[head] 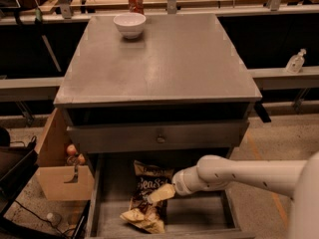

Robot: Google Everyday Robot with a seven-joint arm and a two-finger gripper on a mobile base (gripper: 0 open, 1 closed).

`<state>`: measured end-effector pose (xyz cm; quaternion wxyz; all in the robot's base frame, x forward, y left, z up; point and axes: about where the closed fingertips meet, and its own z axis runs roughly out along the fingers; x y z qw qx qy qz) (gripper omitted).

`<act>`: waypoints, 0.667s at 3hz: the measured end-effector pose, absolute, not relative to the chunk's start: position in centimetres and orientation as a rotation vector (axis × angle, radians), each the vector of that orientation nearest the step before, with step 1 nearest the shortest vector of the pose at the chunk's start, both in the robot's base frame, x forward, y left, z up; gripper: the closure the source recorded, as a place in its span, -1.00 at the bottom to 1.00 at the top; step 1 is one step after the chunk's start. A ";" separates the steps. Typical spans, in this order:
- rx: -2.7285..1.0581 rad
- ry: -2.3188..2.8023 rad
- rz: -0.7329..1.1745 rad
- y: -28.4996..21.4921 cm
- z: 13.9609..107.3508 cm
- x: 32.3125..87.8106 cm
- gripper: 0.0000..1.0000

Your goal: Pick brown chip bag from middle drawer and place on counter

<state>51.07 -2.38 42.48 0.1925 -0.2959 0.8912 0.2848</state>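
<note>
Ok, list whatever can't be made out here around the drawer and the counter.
- Chip bag: in the camera view the gripper, at the bag's right side inside the drawer, covers part of the lettering. Contact cannot be told.
- Drawer: its front edge is cut off by the bottom of the frame.
- Can at the far end of the counter: label too small to read.
- Cardboard box: its wall hides most of the contents.

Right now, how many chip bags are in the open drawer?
1. The brown chip bag lies in the middle drawer, left of centre, with the hand over it. The arm may hide part of the drawer floor.
</note>
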 end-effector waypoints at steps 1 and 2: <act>-0.847 2.517 0.751 -0.5 40.8 52.8 -1.00; -0.876 2.519 0.708 1.8 38.7 53.6 -1.00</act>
